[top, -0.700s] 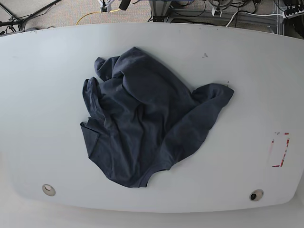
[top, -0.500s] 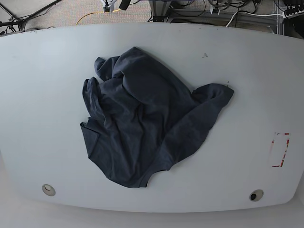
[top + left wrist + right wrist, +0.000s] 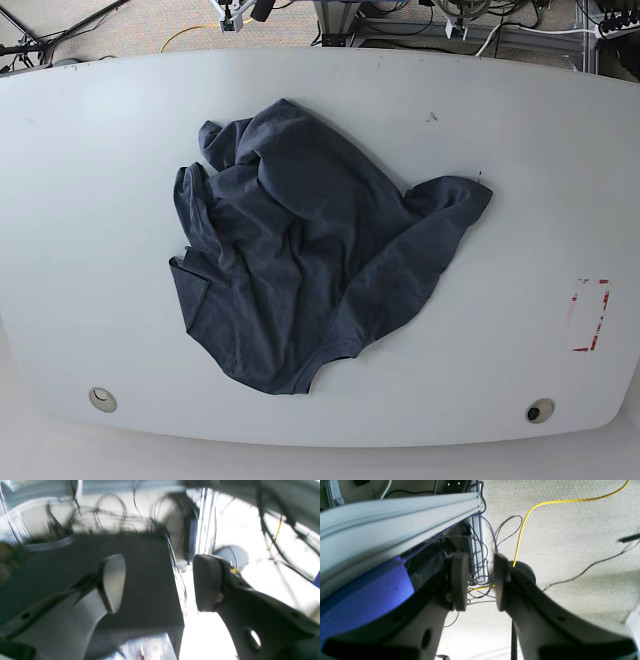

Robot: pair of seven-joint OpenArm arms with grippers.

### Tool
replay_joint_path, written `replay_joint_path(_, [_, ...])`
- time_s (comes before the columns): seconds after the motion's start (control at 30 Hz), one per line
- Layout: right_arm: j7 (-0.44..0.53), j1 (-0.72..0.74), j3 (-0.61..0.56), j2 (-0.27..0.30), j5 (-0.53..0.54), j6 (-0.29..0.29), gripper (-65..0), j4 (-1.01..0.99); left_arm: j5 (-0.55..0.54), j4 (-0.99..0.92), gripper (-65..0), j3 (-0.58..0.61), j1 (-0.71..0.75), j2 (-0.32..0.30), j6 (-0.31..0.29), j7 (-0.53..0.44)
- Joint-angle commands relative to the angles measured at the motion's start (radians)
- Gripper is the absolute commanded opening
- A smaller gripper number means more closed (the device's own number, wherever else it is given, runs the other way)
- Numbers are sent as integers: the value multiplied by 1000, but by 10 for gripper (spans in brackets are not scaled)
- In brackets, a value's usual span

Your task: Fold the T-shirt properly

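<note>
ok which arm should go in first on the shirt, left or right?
Hard to call: only the gripper tips show in the base view. Slight edge left: left gripper stands open, and the T-shirt trails a sleeve toward its side. Right gripper is narrower, both empty.

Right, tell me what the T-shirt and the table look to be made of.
T-shirt: soft knit cloth, likely cotton, matte navy; it lies crumpled in loose folds. Table: smooth hard top, pale grey, perhaps laminate or painted board; faint sheen, no grain.

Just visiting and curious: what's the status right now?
Both tools empty: left tool open, right tool open slightly. Shirt crumpled on table, untouched. Nothing in the way.
</note>
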Motion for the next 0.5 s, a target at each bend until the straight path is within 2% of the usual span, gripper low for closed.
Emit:
replay_joint_path(0.0, [6, -32, 2, -5, 3, 3, -477, 49, -3, 104, -262, -2, 46, -5, -1, -4])
replay_joint_path(0.2, [2, -99, 2, -20, 3, 3, -477, 160, -3, 256, -262, -4, 135, -5, -1, -4])
replay_joint_path(0.47, [-1, -260, 2, -46, 11, 3, -477, 393, -3, 525, -262, -5, 307, -5, -1, -1])
